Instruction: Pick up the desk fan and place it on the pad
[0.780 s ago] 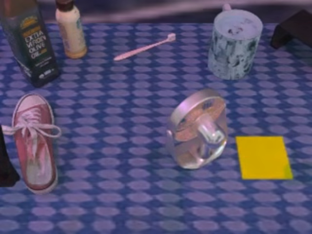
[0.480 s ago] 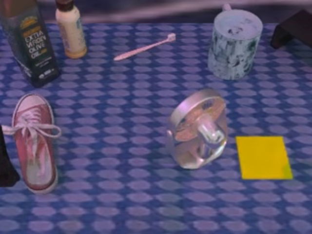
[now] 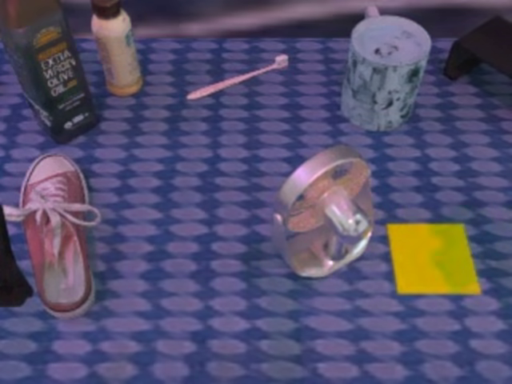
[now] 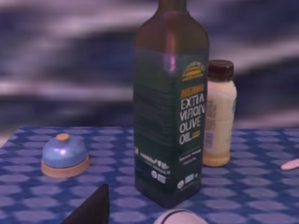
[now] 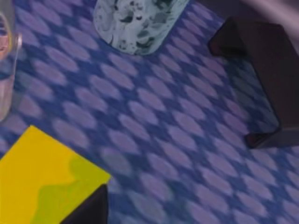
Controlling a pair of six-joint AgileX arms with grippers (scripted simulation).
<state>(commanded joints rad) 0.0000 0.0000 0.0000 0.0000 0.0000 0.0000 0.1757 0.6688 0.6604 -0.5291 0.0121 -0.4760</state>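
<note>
A silver desk fan (image 3: 324,222) stands on a blue patterned tablecloth (image 3: 200,320) just right of centre in the top view, its ring housing tilted and hub knob facing up, untouched by either arm. At its three o'clock, just beside it but apart, lies the yellow pad (image 3: 433,258), bare, with a dim greenish shadow across its right half. At the fan's one o'clock stands a speckled teal-white mug (image 3: 384,74), upright; whether it holds anything cannot be told. At the table's eleven o'clock, a dark olive oil bottle (image 3: 46,68) stands upright beside a cream bottle (image 3: 116,50) with a brown cap, both closed. A pink toothbrush (image 3: 238,78) lies at twelve o'clock, a red sneaker (image 3: 58,234) at nine. The left wrist view also shows a blue bell (image 4: 64,155) on a tan base. Only dark slivers of the left gripper (image 3: 10,276) and right gripper (image 3: 480,46) show, so how their fingers are set cannot be told.
</note>
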